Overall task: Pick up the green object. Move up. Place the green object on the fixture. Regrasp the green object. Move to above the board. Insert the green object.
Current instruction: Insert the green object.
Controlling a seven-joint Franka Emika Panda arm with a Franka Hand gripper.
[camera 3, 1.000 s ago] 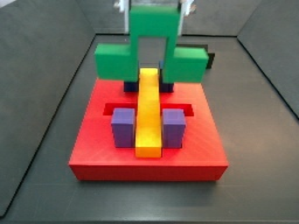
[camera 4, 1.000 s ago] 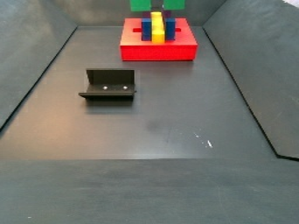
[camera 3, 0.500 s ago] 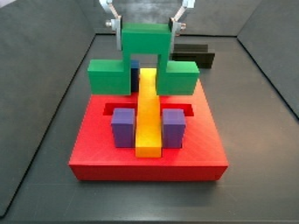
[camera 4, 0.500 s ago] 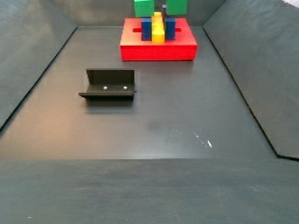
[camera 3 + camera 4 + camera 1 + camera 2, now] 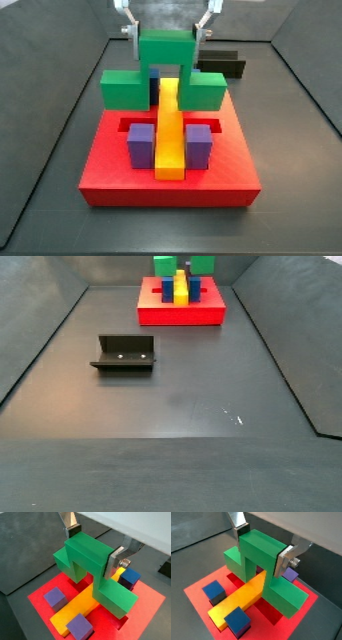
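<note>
I see the gripper (image 5: 168, 38) over the middle of the board (image 5: 168, 170), its silver fingers (image 5: 117, 558) clamped on the raised middle cube of the green object (image 5: 164, 72). The green object hangs with its long axis level and crosswise to the yellow bar (image 5: 168, 128), middle cube up, the two lower cubes pointing down on either side of the bar. In both wrist views it straddles the bar's middle; I cannot tell whether the lower cubes touch the board. The blue blocks (image 5: 129, 577) are partly hidden behind it. Two purple blocks (image 5: 140, 145) flank the bar nearer the camera. In a side view the fixture (image 5: 124, 354) stands well apart on the floor, and the green object (image 5: 166, 266) is cut off at the frame's top edge. I read no writing or labels anywhere.
</note>
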